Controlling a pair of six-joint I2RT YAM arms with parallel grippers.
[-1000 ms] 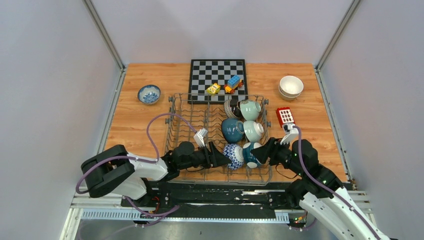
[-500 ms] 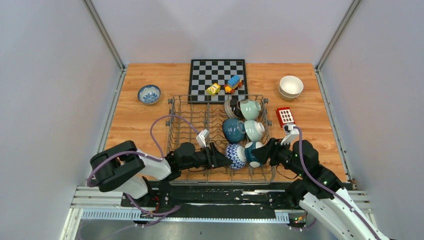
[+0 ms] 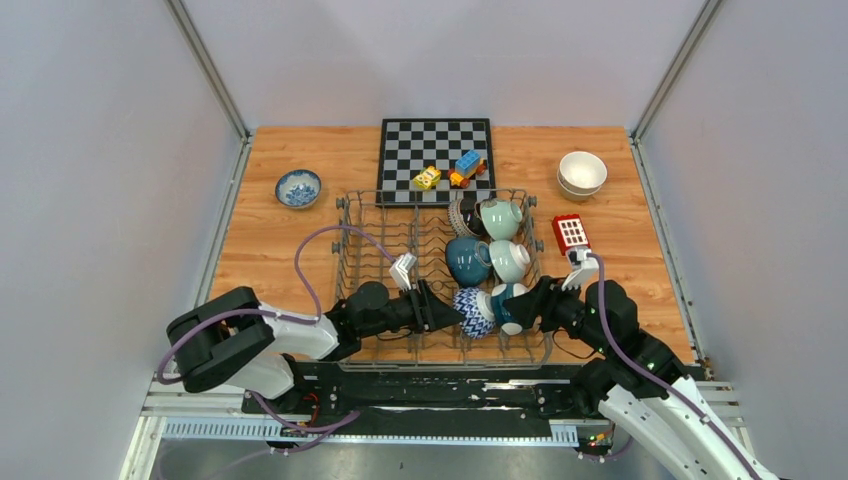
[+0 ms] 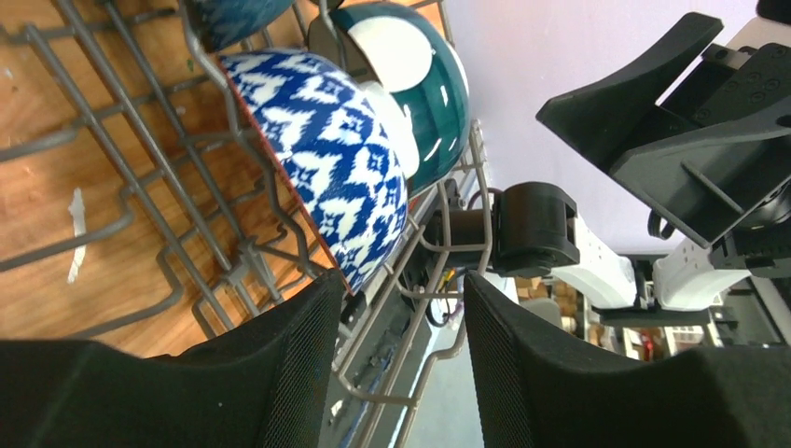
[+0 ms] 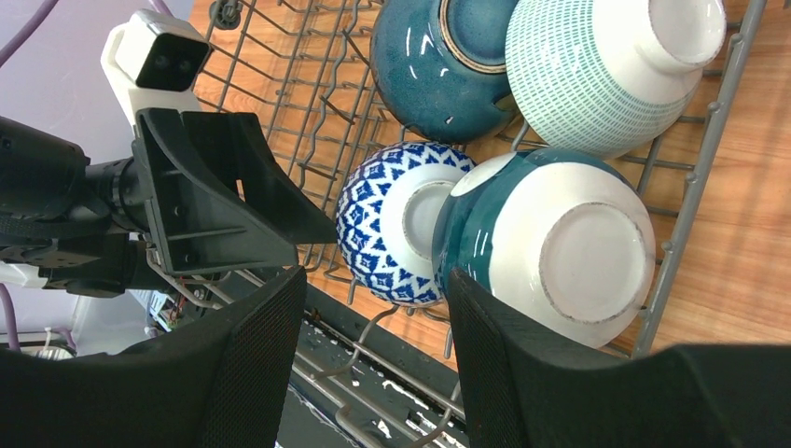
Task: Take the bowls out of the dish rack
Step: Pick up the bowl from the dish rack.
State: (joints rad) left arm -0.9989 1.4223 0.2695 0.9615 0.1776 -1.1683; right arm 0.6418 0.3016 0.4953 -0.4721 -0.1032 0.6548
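- We start at the left gripper (image 4: 401, 289): jaws part-open, and the rim of the zigzag bowl (image 4: 326, 159) sits right at their mouth, hard against one fingertip (image 4: 317, 299). The gap beside it is plainly free, so nothing is clamped.
- Over to the right gripper (image 5: 373, 280): jaws part-open, low at the near right corner of the rack (image 3: 385, 245). The lower edge of the zigzag bowl dips between its fingertips, and one finger (image 5: 476, 308) crosses in front of the teal bowl (image 5: 560, 252). We cannot tell whether it touches either bowl.
- The two grippers face each other across this pair of bowls, both tipped on their sides in the rack's near row, zigzag touching teal.
- One row further back we see a navy bowl (image 5: 438, 65) and a mint bowl (image 5: 597, 75), side by side and touching, also on their sides.
- In the far row sit a dark bowl (image 3: 463, 215) and a pale bowl (image 3: 500, 217).
- All six are in the rack's right half; the left half shows only tines.
- Out on the table (image 3: 270, 250), a floral bowl (image 3: 298, 187) sits far left and the stacked cream bowls (image 3: 582, 172) far right.
- Behind the rack lies a chessboard (image 3: 435, 140) with toy blocks (image 3: 450, 172) on it; a red block (image 3: 571, 232) lies just right of the rack.
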